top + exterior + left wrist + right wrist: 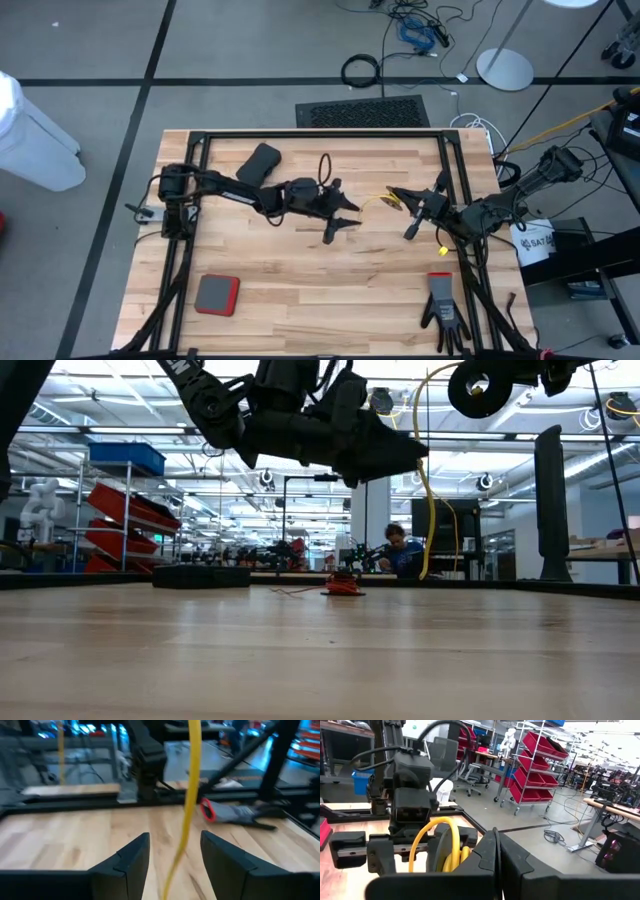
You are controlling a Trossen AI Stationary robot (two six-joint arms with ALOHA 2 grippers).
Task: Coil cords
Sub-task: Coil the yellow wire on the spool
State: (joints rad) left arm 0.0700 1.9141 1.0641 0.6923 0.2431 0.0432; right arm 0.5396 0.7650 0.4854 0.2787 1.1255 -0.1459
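Note:
My right gripper (412,208) is at the table's middle right, held high and shut on the small black reel (480,390) of the yellow cord (424,510). Yellow loops (442,842) show beside its fingers in the right wrist view. The cord hangs from the reel toward the table. My left gripper (341,220) is open just left of it. Its two fingers stand on either side of the hanging yellow cord (191,785) without touching it. The reddish-orange cord (343,586) lies bunched on the table farther back. My right gripper is shut on the yellow cord's reel (470,398). Its own fingers (485,860) hide the place of contact. The reel is lifted well clear of the table, and the yellow cord hangs below it.
A black glove with a red cuff (443,308) lies at the near right. A red and grey pad (217,293) lies at the near left, and a black flat object (258,163) at the far left. Black frame rails (320,134) run along the table's edges.

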